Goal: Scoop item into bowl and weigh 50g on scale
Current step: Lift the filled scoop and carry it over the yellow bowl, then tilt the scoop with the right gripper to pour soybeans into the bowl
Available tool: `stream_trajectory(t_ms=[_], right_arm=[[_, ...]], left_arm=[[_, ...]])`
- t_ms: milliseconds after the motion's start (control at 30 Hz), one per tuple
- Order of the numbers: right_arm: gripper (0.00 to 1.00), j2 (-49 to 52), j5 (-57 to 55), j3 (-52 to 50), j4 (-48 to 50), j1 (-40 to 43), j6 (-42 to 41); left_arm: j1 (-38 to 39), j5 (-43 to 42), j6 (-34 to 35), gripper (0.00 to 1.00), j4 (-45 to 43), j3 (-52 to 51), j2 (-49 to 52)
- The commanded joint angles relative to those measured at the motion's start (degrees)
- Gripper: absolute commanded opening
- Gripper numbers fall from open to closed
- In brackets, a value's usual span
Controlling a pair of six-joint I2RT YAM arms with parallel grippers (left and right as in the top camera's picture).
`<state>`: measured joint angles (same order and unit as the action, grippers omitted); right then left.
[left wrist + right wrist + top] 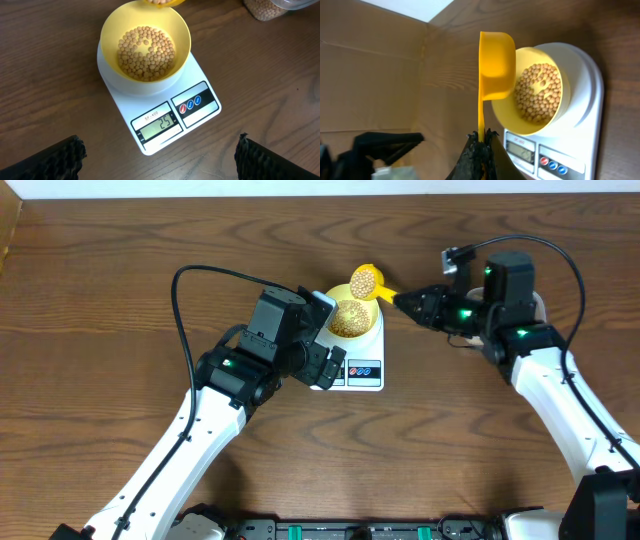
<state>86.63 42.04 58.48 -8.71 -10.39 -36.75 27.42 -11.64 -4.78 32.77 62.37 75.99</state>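
Overhead, the right gripper (pixel 402 300) is pinching the handle of the yellow scoop (pixel 384 292), holding it over the far rim of the bowl (pixel 372 318) on the scale (pixel 367 372). The left gripper (pixel 325 338) is hovering at the scale's left edge.

In the left wrist view, the beans (pixel 146 52) are lying in the bowl, far beyond the widely spread fingers (pixel 55 160).

In the right wrist view, the closed fingers (pixel 470 160) are clamping the handle, with the beans lying far and to the right.

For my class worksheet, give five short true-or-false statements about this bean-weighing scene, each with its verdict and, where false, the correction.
1. The yellow bowl stands on the scale. True.
2. The scale's display reads 50. False: it reads 25.
3. The right pincer is shut on the handle of the yellow scoop. True.
4. The scoop is empty. False: it holds beans.
5. The left pincer grips the bowl's rim. False: it is open and holds nothing.
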Motion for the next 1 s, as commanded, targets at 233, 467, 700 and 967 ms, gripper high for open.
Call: stream_trajectory(t_ms=[233, 467, 700, 967], right_arm=[[0.01, 0.31, -6.23, 0.55, 0.31, -4.70, 13.51], [0.01, 0.31, -8.72, 0.55, 0.33, -5.57, 13.68], [0.01, 0.31, -8.74, 0.55, -0.07, -5.60, 17.18], [0.01, 0.28, -9.55, 0.55, -0.04, -5.57, 18.21]], left_arm=[[-0.24, 0.72, -0.57, 0.98, -0.07, 0.20, -0.11], [-0.24, 0.74, -0.59, 0.98, -0.07, 0.20, -0.11], [-0.24, 0.72, -0.59, 0.98, -0.09, 0.20, -0.11], [-0.24, 0.72, -0.57, 0.98, -0.07, 0.20, -0.11]])
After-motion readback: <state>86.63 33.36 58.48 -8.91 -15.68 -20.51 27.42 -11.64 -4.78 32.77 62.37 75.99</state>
